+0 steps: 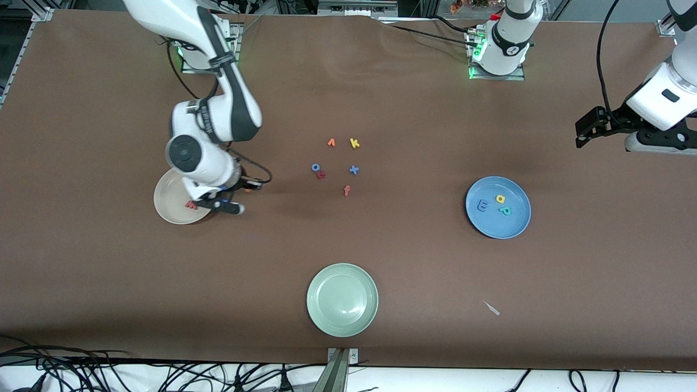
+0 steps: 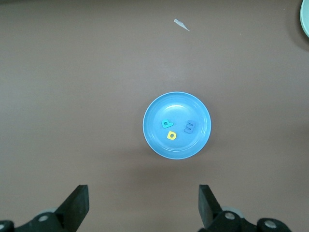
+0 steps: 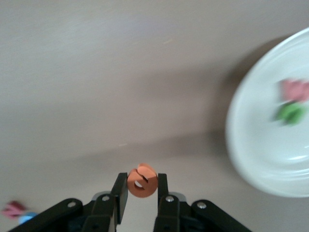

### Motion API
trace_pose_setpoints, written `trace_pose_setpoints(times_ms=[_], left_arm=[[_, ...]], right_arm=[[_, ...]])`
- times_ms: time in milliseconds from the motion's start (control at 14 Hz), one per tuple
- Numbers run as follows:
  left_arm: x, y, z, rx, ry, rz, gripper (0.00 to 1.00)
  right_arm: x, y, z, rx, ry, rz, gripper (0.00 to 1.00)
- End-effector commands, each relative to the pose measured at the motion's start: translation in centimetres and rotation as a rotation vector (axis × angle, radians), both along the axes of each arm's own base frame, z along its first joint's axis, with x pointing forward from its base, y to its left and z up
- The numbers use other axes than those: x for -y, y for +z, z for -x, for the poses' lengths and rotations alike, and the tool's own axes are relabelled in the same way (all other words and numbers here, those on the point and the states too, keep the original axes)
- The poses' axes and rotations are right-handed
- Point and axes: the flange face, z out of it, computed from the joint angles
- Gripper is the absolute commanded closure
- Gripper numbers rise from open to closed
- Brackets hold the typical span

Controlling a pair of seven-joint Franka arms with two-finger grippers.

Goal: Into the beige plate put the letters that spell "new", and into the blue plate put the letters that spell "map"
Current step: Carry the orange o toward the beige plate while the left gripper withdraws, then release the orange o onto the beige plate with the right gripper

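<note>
Orange foam letter e (image 3: pixel 141 181) pinched in the right gripper (image 3: pixel 140 191) beside the round cream-beige plate (image 1: pixel 166 204); next, carry over its rim and release. Left gripper (image 2: pixel 142 205) waits open.

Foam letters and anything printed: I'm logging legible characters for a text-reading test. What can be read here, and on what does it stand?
"m", "a", "p": foam letters in the blue plate.
"e": orange letter shut in the right claw.
"w", "n": red and green pieces in the beige plate, blurred.
"k", "x", "o", "f": loose letters mid-table; two others unclear.
Lettering on the right arm's wrist: unreadable.
</note>
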Motion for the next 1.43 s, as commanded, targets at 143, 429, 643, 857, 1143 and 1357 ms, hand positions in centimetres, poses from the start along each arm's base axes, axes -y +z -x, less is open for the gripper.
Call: trace_pose_setpoints(times_ms=[143,429,643,857,1143,1357], left_arm=[[0.0,1.1,-0.5,-0.043,-0.017,0.011,0.00],[-0.1,0.5,-0.9,-0.058,-0.006,0.014,0.00],[0.1,0.4,-0.7,-0.071,0.018,0.062,0.00],[-0.2,0.3,-0.7,-0.077,0.048,0.079,0.00],[-1.7,0.2,-0.7,-0.078,0.069,0.082,0.00],[-1.8,0.1,-0.5,-0.095,0.075,0.083,0.00]], right_arm=[[7.7,0.0,-1.5,-0.040,0.093,-0.002,0.94],[11.8,-2.1,-1.9,-0.071,0.107,0.002,0.05],[9.8,1.7,-3.5,-0.096,0.127,-0.033,0.00],[7.5,6.5,-4.6,-0.162,0.127,-0.058,0.00],[6.2,13.5,-5.0,-0.198,0.131,-0.073,0.00],[7.1,18.6,-4.4,-0.149,0.154,-0.098,0.00]])
